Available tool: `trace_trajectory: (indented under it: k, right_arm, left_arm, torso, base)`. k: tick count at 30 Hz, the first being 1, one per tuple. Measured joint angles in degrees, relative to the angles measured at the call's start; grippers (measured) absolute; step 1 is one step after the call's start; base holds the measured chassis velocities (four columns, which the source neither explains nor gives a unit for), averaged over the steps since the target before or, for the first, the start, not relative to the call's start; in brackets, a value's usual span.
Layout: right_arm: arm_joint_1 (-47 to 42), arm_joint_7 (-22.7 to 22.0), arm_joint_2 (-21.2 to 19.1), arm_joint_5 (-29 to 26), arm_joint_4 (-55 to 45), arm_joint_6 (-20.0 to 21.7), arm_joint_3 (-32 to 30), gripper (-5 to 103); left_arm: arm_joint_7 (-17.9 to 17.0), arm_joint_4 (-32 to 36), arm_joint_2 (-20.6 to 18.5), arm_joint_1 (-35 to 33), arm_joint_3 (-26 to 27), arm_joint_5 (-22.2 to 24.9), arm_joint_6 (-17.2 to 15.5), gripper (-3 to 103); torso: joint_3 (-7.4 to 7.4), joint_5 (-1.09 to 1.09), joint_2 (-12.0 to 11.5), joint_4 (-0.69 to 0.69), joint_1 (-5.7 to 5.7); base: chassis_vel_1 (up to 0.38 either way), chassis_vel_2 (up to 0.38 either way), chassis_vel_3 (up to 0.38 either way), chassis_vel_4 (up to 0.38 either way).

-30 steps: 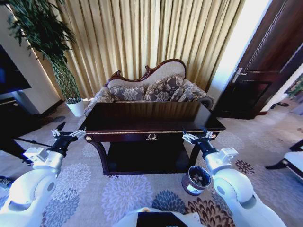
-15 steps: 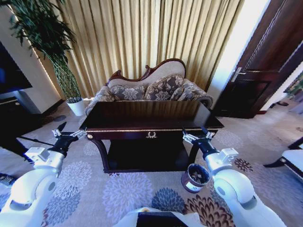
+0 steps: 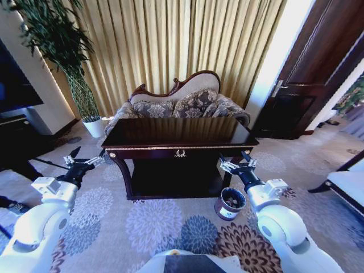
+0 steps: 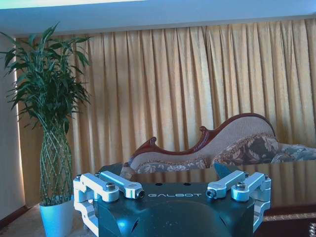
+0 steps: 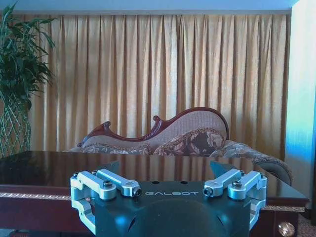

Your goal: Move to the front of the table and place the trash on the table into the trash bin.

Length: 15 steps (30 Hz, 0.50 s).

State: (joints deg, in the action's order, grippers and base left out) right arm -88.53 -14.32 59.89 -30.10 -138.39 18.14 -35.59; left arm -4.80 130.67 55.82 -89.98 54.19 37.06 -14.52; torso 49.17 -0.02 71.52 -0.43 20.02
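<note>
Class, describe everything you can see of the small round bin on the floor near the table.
The trash bin is small, round and dark brownish, with a black liner folded over its rim and a pale label on its side. It stands upright on the patterned carpet, just outside the front right leg of the table, apart from it. The right gripper hovers above it, not touching. Something pale shows inside; I cannot tell what.

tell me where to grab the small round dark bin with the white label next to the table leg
Probably the top rim, from straight above. The small round dark bin stands upright on the patterned carpet with its mouth open upward, so one finger can go inside the wall and one outside. The open right gripper is the nearer one.
</note>
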Motion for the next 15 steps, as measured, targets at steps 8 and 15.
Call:
trace_trajectory:
  k: [8,15]
  right_arm:
    - [-0.2,0.0,0.0,0.0,-0.1,-0.1,-0.2,100]
    - [-0.5,-0.1,0.0,0.0,-0.5,-0.1,-0.3,100]
  left_arm:
    - [0.0,0.2,0.1,0.0,0.0,0.0,0.1,100]
    - [0.0,0.4,0.1,-0.1,0.2,0.0,0.1,100]
  torso:
    - [0.00,0.02,0.0,0.00,-0.01]
    - [0.00,0.02,0.0,-0.01,0.00]
  base:
    - [0.179,-0.175,-0.167,0.168]
    - [0.186,-0.180,-0.191,0.167]
